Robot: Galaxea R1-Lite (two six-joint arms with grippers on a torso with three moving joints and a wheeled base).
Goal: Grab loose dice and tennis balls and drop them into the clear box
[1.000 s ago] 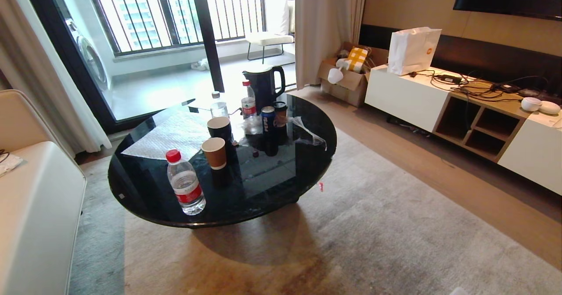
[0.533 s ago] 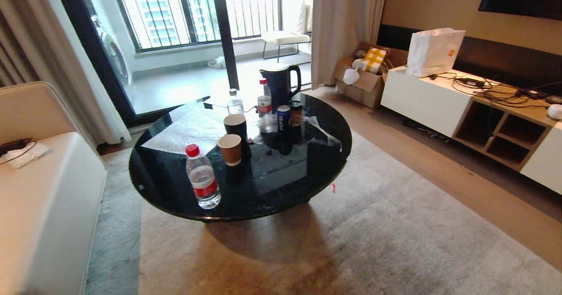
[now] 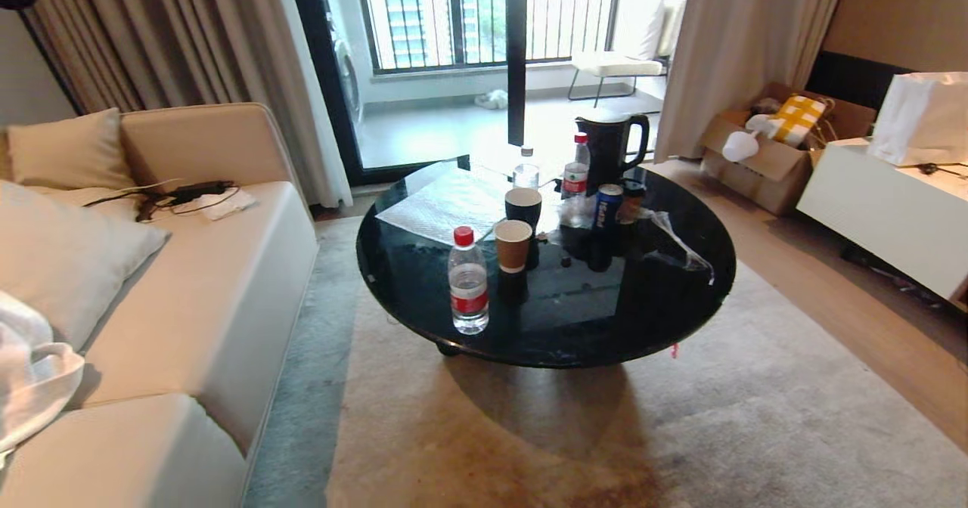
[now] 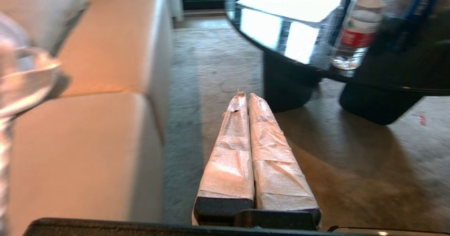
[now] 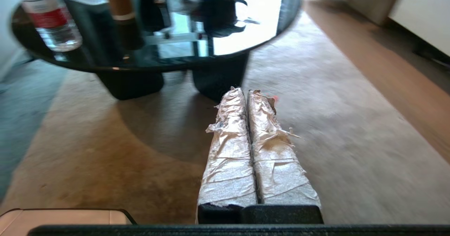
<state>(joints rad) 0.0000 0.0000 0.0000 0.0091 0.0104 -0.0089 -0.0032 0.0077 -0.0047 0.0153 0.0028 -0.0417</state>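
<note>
Head view takes in the whole room but neither arm: a round black table [image 3: 544,319] stands on a grey rug [image 3: 681,432], a beige sofa [image 3: 189,281] runs along the left, and a white cabinet [image 3: 885,205] sits at the right with a cardboard box [image 3: 764,164] of odds and ends just beyond it. Only the wrist views show the grippers. The left gripper [image 4: 245,97] hangs high over the rug between the sofa's front and the table's dark pedestal, its two taped fingers pressed flat together with nothing between them. The right gripper [image 5: 245,92] is likewise clenched on nothing, high over the rug near the table's near edge. No dice, tennis balls or clear box appear in any of the three views, so where they lie relative to either gripper cannot be told. On the table, a water bottle [image 3: 468,281] with a red cap stands nearest, a brown paper cup [image 3: 513,245] just behind it, then a dark cup [image 3: 523,207], a blue can [image 3: 607,205], two more bottles and a black kettle [image 3: 609,144] at the far side; what the cups hold is not visible. A white sheet [image 3: 446,205] lies flat on the table's far left part.
</note>
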